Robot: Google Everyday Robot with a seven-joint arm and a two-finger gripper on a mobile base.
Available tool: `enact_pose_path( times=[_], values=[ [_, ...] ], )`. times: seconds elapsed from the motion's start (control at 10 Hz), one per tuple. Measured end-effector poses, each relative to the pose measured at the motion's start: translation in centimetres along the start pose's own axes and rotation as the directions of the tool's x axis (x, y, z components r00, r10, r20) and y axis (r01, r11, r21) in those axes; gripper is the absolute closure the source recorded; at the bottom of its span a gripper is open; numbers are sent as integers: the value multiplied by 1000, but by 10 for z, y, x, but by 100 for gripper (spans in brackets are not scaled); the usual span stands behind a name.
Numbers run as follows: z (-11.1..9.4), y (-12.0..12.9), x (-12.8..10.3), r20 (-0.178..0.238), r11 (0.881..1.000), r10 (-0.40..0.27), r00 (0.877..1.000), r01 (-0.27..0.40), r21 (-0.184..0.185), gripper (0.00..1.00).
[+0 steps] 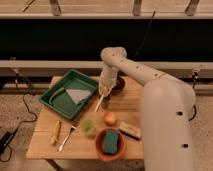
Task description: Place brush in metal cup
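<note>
White brush (pixel 99 104) in hand (pixel 104 92) beside tray (pixel 62 106)

Matt wood table (pixel 75 148), glossy green plastic tray (pixel 57 86) far left, smooth white gripper (pixel 103 91) above table's middle clamping plastic-looking white brush (pixel 99 103).

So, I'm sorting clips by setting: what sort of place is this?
Probably a robot test lab, not a home: a lone wooden table of assorted items, a loose cable on speckled floor, a metal rail along a dark wall. The gripper holds the brush above the table, beside the green tray.
</note>
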Motion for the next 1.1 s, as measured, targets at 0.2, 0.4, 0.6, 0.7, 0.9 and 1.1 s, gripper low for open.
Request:
enact_pose_path(
  times=[0.2,0.4,0.6,0.7,0.9,1.1],
  values=[
    [-2,7,6,-36,1000,19,999,-19,15,100],
    [-7,12,9,-71,999,31,997,-29,34,88],
    [-9,19,9,-88,999,38,995,-34,43,69],
    [-7,18,7,-89,998,38,995,-34,45,58],
    [-5,14,0,-78,999,29,997,-25,48,39],
    [-2,8,-12,-62,999,14,998,-11,50,21]
  ],
)
